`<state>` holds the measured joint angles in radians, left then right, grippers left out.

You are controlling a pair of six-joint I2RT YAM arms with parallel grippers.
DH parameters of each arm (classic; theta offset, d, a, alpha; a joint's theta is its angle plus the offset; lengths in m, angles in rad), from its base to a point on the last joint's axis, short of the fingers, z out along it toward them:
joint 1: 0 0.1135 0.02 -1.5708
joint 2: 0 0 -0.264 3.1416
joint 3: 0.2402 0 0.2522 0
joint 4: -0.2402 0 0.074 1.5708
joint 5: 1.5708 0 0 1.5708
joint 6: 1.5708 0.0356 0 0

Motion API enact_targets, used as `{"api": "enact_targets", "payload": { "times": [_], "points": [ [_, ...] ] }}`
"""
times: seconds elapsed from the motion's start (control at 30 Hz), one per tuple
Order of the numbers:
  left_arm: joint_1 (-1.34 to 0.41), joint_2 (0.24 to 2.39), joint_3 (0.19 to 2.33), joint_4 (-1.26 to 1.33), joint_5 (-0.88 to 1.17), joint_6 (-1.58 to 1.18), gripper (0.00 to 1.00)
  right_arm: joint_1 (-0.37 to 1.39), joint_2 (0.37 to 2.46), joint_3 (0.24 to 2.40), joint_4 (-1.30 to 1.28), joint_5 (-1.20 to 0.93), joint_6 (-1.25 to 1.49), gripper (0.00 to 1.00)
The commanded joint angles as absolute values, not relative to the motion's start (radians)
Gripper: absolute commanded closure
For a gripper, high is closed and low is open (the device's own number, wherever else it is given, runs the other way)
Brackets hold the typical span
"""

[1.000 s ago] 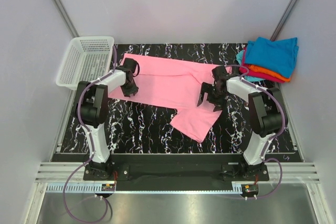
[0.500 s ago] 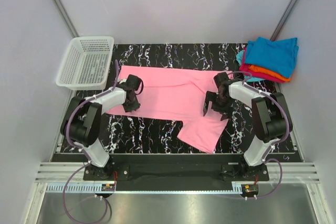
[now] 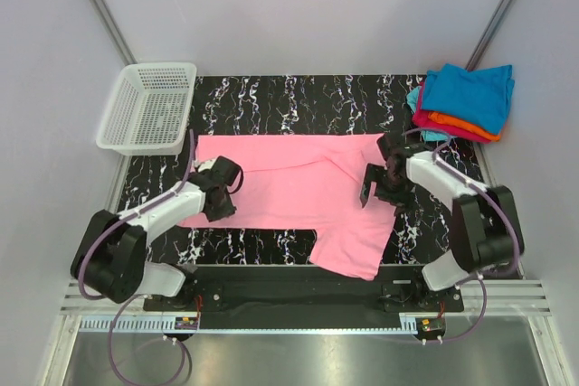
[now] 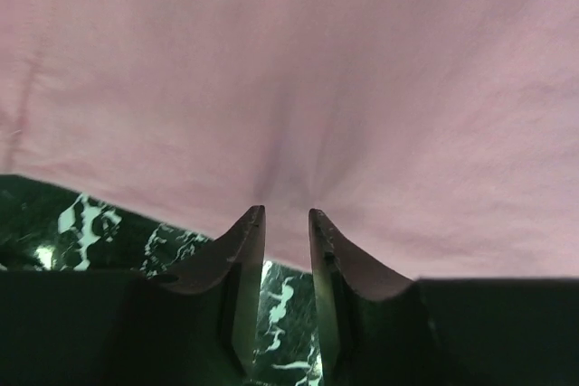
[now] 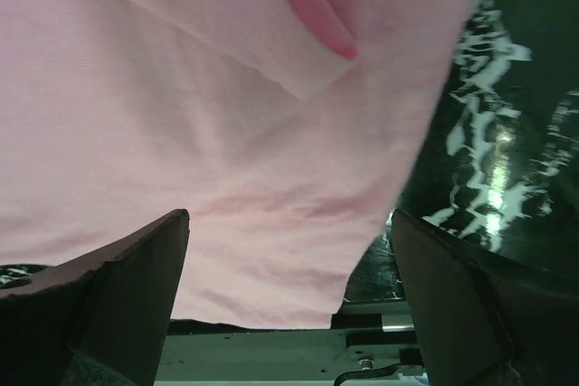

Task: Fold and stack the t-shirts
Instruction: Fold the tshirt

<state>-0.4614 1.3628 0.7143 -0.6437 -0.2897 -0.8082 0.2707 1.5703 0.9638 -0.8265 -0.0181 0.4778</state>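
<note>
Top external view, entries listed left to right.

1. White mesh basket [image 3: 113, 124]: far-left corner of the table [image 3: 271, 89], apart from the work.
2. Left gripper [image 3: 220, 194]: low over the shirt's near-left hem. In its wrist view the fingers stand slightly apart and the cloth puckers toward their tips. We take it as opening, with no cloth between the fingers.
3. Pink t-shirt [image 3: 289, 183]: spread flat across the middle of the table, with one part reaching the near edge right of centre.
4. Right gripper [image 3: 380, 185]: jaws spread wide over the shirt's right side, released and holding nothing.
5. Stack of folded t-shirts [image 3: 463, 101]: far-right corner, teal on top, orange and magenta beneath.

Step in hand, as we judge it: laying the pink shirt out flat ahead of its first fold.

Next move calls for the right gripper to straighten the shirt's folded-over far-right part. Both can then lift and carry one side over evenly.
</note>
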Motion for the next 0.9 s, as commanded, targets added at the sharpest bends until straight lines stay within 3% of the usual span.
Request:
{"api": "enact_targets", "payload": {
  "times": [0.0,0.13,0.27,0.33,0.43,0.63,0.87],
  "points": [
    [-0.462,1.241,0.811,-0.703,-0.319,-0.775,0.67,0.273,1.32,1.049,-0.839,0.129,0.463,0.0],
    [-0.462,1.184,0.929,-0.692,-0.336,-0.739,0.62,0.268,1.201,1.123,-0.743,0.149,0.41,0.0],
    [-0.462,1.238,0.988,-0.658,-0.342,-0.706,0.61,0.27,1.337,1.199,-0.664,0.155,0.318,0.02],
    [-0.462,1.273,1.011,-0.637,-0.33,-0.692,0.62,0.265,1.414,1.244,-0.601,0.158,0.293,0.21],
    [-0.462,1.347,1.032,-0.626,-0.307,-0.676,0.63,0.261,1.57,1.301,-0.52,0.135,0.255,0.32],
    [-0.46,1.433,1.02,-0.568,-0.256,-0.65,0.63,0.242,1.877,1.442,-0.451,0.038,0.226,0.36],
    [-0.46,1.482,1.02,-0.549,-0.221,-0.641,0.64,0.215,2.029,1.535,-0.44,-0.035,0.247,0.43]
  ]
}}
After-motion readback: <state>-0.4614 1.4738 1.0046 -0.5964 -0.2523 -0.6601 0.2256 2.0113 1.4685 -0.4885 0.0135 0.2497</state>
